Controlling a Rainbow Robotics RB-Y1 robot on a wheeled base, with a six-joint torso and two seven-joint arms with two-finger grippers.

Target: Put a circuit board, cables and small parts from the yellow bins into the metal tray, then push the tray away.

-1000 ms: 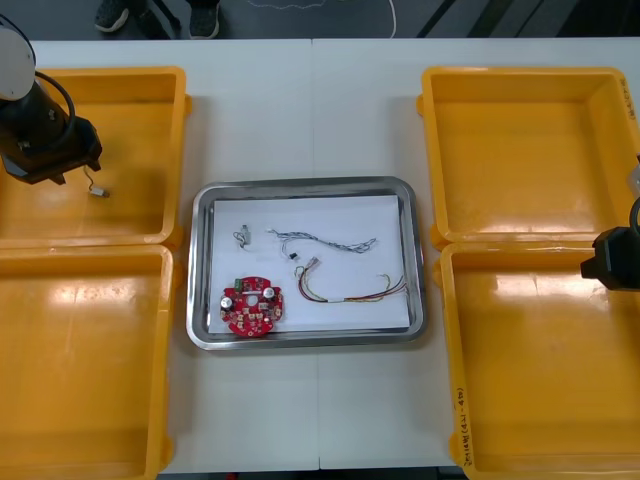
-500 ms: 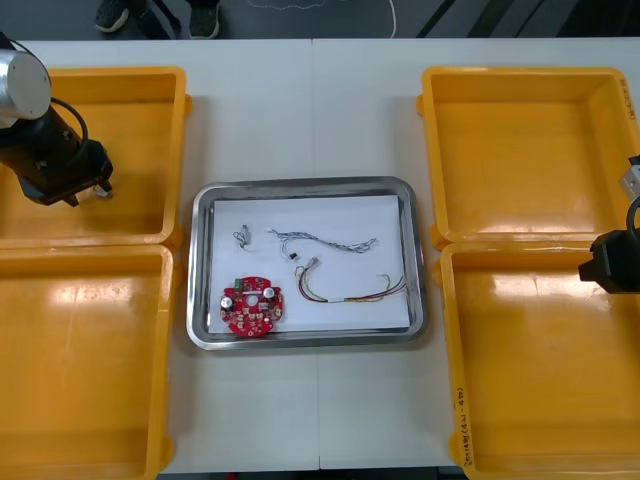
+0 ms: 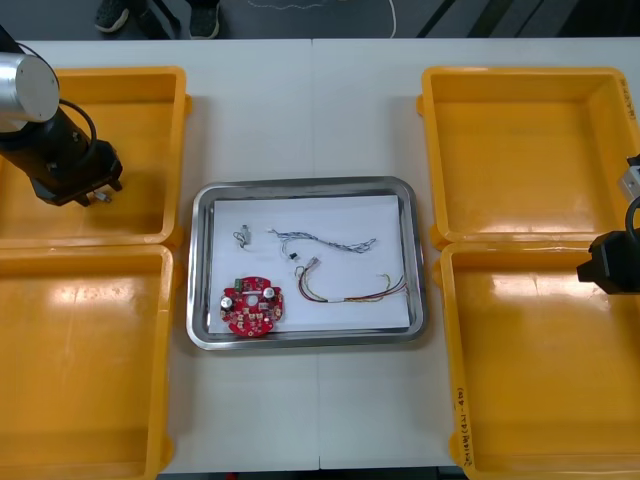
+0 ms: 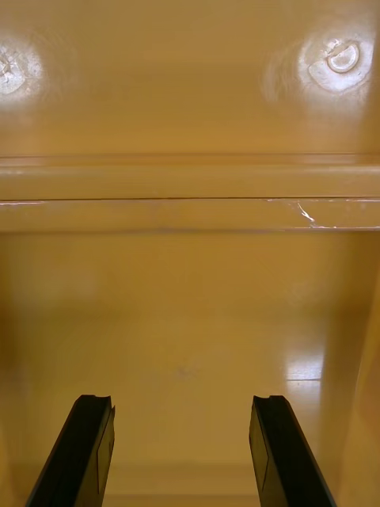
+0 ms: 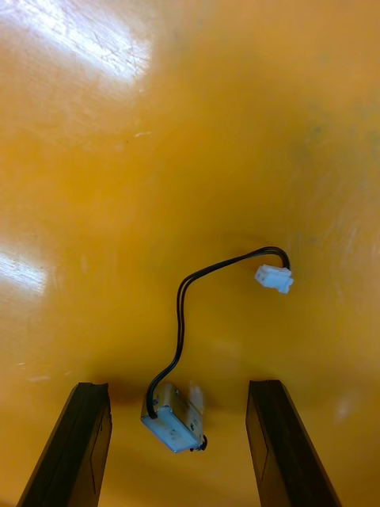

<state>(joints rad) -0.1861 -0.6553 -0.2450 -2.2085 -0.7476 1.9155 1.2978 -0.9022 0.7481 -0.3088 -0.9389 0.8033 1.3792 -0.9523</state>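
- The light table (image 3: 300, 120) carries four yellow bins, two on your left and two on your right, with the tray between them.
- The far-right bin (image 3: 520, 150), the near-right bin (image 3: 540, 380) and the near-left bin (image 3: 90, 370) show you bare floors.
- The far-left bin (image 3: 150, 100) holds one black cable (image 5: 181, 317) on its floor, near its near wall.
- The metal tray (image 3: 200, 262), white inside, sits mid-table and already holds several pieces.
- Your left gripper (image 5: 178, 386) hangs low in the far-left bin, its fingers spread. The cable's pale block end (image 5: 172, 421) lies between them, touching neither.
- Your right gripper (image 4: 182, 400) is at the right edge of the table, above the near-right bin by its far wall. Its fingers are spread over bare floor, with nothing between them.
- In the tray, the round red circuit board (image 3: 253, 308) lies in the near-left corner.
- The red and yellow cable (image 3: 350, 291) curves to the right of the board.
- The twisted blue and white cable (image 3: 322, 241) stretches across the far half of the tray.
- A small metal part (image 3: 241, 238) rests far-left in the tray, just left of that cable.
- The black cable's white plug (image 5: 274, 278) lies farther out, beyond the fingertips.
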